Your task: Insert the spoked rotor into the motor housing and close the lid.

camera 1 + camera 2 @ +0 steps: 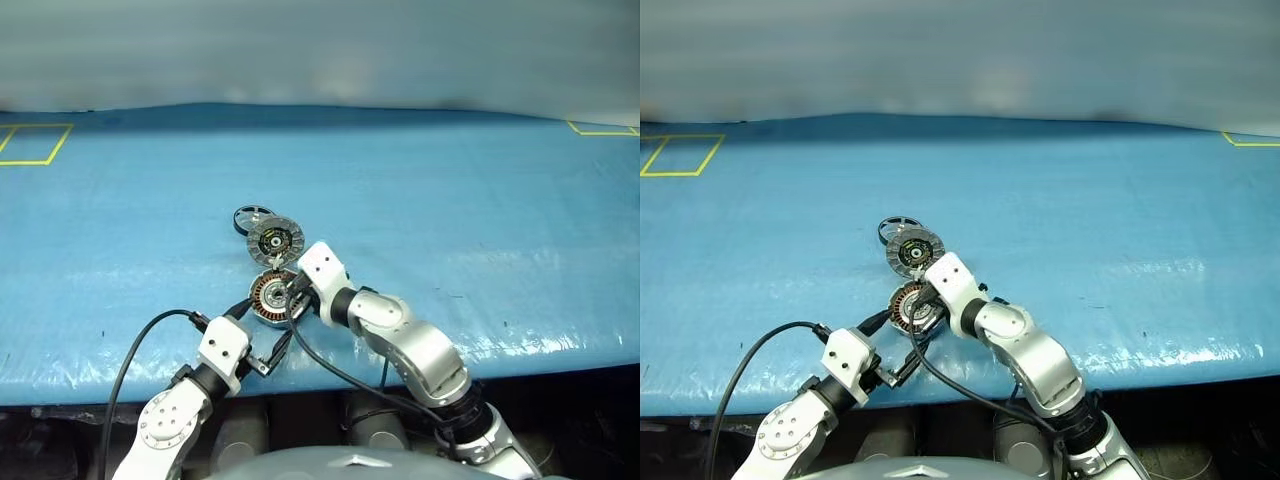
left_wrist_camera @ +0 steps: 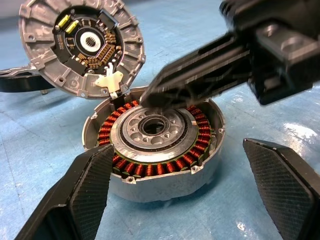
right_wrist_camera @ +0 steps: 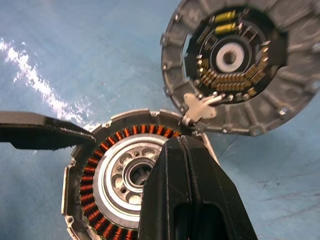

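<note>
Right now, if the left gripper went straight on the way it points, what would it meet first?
Probably the motor housing: it sits between the open left gripper fingers, straight ahead. The right gripper hovers over it.

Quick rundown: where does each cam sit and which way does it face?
Head stereo pair: on the head, looking forward and down at the blue table, both arms in view.
Left wrist: looks along the open left gripper at the motor housing.
Right wrist: looks along the shut right gripper above the housing.
Shared by both wrist views: the housing and the lid.
</note>
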